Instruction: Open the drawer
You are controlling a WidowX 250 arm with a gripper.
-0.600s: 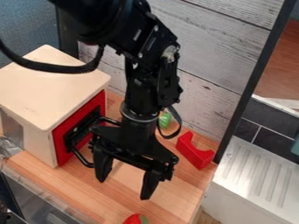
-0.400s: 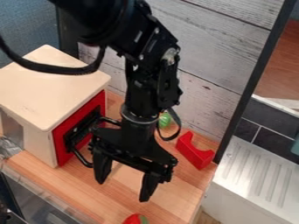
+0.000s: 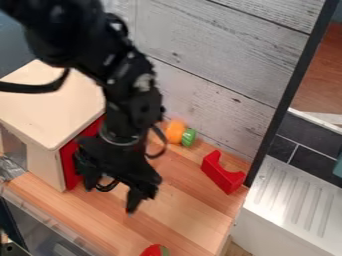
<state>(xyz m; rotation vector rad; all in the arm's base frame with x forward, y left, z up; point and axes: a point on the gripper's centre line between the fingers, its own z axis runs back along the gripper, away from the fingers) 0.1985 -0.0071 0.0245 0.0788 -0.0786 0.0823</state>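
I am at the lining-up step, by my reckoning: my gripper hangs low in front of the drawer, fingers spread apart with nothing clenched between them. The drawer's red face sits at the right-hand side of the box and looks shut to me. The lower curve of its handle shows between my fingers, though whether I touch it I cannot tell. Next I should get one finger behind that loop, or close on it, then draw straight out from the box (a crooked pull might drag the whole box along with it).

The handle is black, a thin rounded bar. The box is pale, smooth wood with softened corners on its top. Under me the counter runs in warm striped grain, and the wall behind is whitish planking with dark knots. Towards the wall sit a rounded orange piece and a green one, ridged and oval; nearer the edge, a glossy red block with a scooped-out curve.
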